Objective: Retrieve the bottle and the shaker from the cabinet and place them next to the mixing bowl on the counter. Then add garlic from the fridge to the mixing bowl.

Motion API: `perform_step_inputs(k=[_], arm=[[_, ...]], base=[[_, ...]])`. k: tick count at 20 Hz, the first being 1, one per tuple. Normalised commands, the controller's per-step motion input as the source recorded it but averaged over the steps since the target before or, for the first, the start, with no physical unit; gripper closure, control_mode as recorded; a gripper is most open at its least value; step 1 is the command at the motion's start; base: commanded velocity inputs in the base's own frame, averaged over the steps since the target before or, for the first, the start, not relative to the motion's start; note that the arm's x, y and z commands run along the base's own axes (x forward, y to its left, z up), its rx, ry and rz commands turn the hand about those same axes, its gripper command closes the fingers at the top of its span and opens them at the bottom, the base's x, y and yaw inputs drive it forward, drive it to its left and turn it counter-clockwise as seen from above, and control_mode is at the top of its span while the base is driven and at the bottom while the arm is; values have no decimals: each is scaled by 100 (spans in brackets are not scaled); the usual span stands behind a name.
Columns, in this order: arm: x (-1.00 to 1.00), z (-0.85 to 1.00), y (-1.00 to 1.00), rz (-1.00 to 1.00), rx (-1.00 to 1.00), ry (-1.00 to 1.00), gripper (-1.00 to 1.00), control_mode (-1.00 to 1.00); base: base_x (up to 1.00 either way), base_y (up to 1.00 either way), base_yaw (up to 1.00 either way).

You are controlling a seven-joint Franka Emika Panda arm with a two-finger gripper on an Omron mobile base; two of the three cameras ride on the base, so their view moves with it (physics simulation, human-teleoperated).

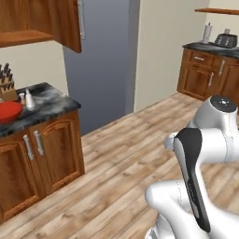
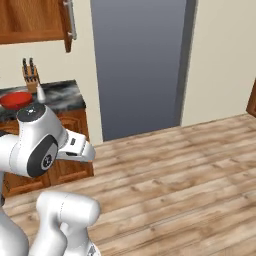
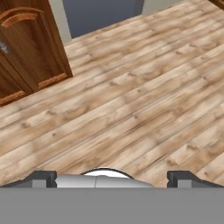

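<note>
The red mixing bowl [image 1: 8,112] sits on the dark marble counter [image 1: 51,105] at the left. Beside it stand a white bottle [image 1: 29,99] and a small shaker [image 1: 21,98]. From the right base view, the bowl [image 2: 16,99] and the bottle [image 2: 41,92] sit behind my folded arm. No fridge is in view, so the garlic is hidden. In the hand view my gripper [image 3: 112,179] is open, its fingertips [image 3: 43,178] wide apart. It holds nothing and points down at the wooden floor.
A knife block [image 1: 7,86] stands at the back of the counter. The upper cabinet door [image 1: 67,23] hangs open above it. Lower cabinet doors [image 3: 26,52] are close on the left. A second counter with a toaster [image 1: 226,40] stands far right. Wooden floor [image 1: 130,154] lies ahead.
</note>
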Motion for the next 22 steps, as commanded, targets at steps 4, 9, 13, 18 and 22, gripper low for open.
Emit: perform_step_inputs(k=[4,9,13,18,22], arm=[[0,0,0,0,0,0,-100,100],[0,0,0,0,0,0,-100,100],[0,0,0,0,0,0,-100,100],[0,0,0,0,0,0,-100,100],[0,0,0,0,0,0,-100,100]], base=[[2,1,-38],[0,0,-40],[0,6,-43],[0,47,-48],[0,53,-50]])
